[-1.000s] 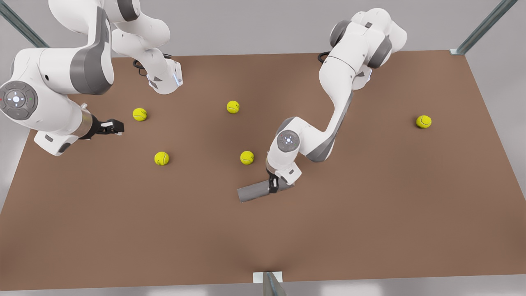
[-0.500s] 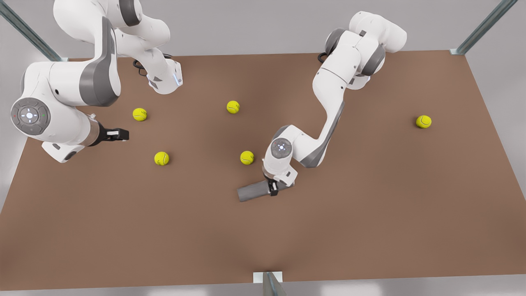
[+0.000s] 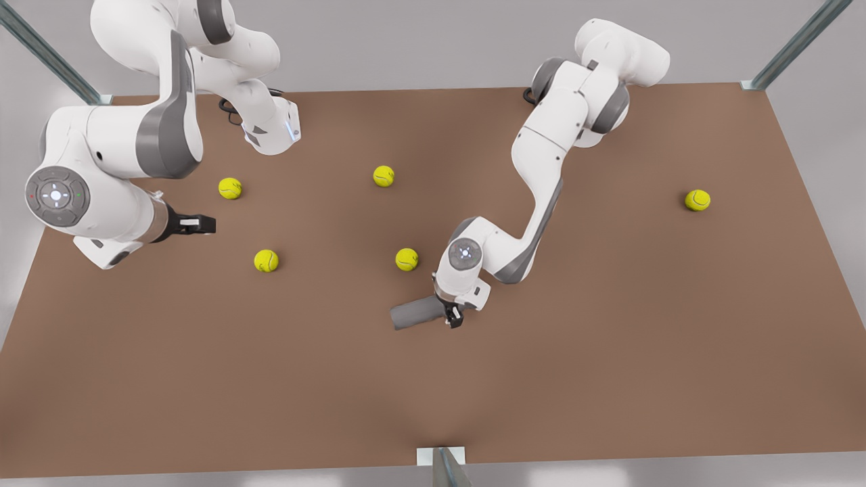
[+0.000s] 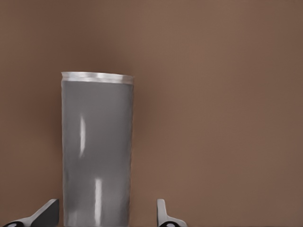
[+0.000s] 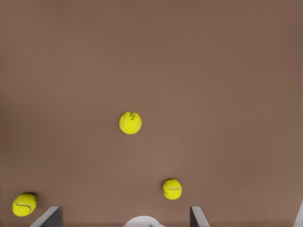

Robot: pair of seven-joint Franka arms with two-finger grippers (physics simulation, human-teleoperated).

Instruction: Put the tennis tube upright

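I work in a bare test cell, a rendered robotics lab rather than any lived-in room. A plain brown table (image 3: 609,379) carries everything, set against blank grey walls (image 3: 419,40). Slanted metal frame bars (image 3: 798,40) meet its far corners, and a small metal bracket (image 3: 441,457) is fixed at the middle of its near edge. My two white arms (image 3: 541,162) are mounted along the far edge, with black cables coiled at their bases. Yellow-green balls (image 3: 383,176) lie scattered, well apart, across the table. No furniture or household fittings surround it.
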